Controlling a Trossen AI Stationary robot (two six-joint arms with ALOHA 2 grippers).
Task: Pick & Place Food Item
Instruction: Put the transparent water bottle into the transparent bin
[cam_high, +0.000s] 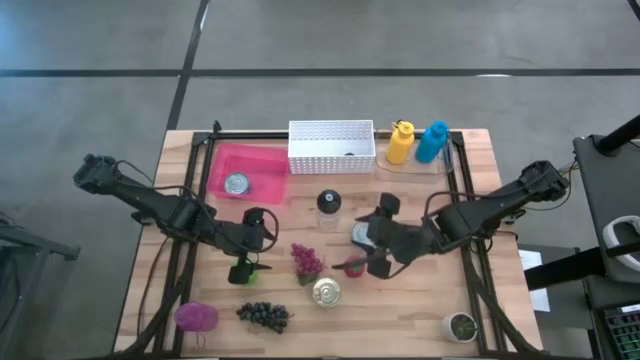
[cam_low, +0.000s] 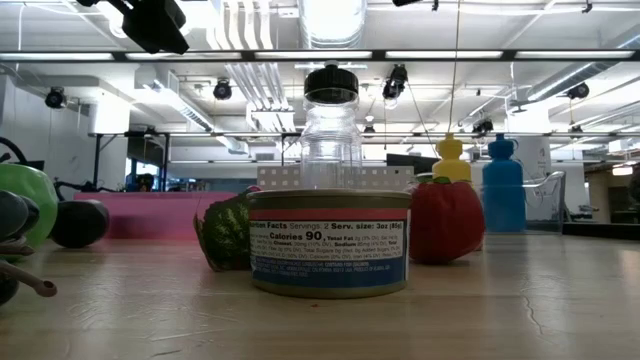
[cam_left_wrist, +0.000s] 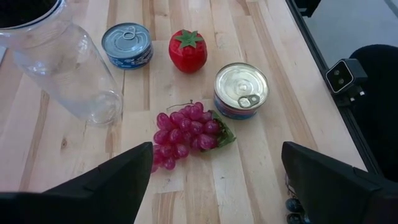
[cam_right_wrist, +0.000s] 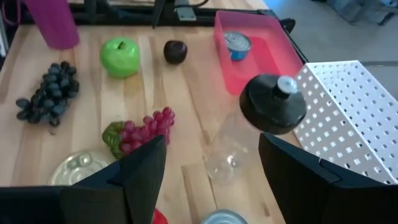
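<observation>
Left gripper (cam_high: 262, 232): hovering over the table's left-middle, fingers (cam_left_wrist: 112, 186) standing wide apart, holding nothing.
Red grapes (cam_left_wrist: 186, 129): lying on the wood just ahead of the left gripper, between its two fingers in the left wrist view, not touching either; in the high view (cam_high: 306, 259) sitting a little to the right of that gripper.
Right gripper (cam_high: 382, 240): hanging over the table's middle, right of the red grapes, fingers (cam_right_wrist: 140, 171) parted, nothing showing between them.
Gold can (cam_left_wrist: 241, 89): standing just beside the red grapes, on the side toward the table's front edge.
Strawberry (cam_left_wrist: 188, 50): sitting near the right gripper, beyond the grapes from the left arm.
Blue can (cam_left_wrist: 127, 45): resting beside the strawberry, mostly covered by the right gripper in the high view.
Clear jar (cam_high: 328, 208): standing upright with a black lid, behind the grapes.
Green apple (cam_right_wrist: 120, 57): lying under the left gripper in the high view, only partly showing there.
Dark grapes (cam_high: 264, 315): lying near the front edge, well apart from both grippers.
Pink tray (cam_high: 268, 160): holding a small can (cam_high: 236, 183), at the back left.
Low view: label can (cam_low: 329, 243) filling the foreground, hiding most of the red grapes; the left gripper showing at the top left, the right one out of view there.
</observation>
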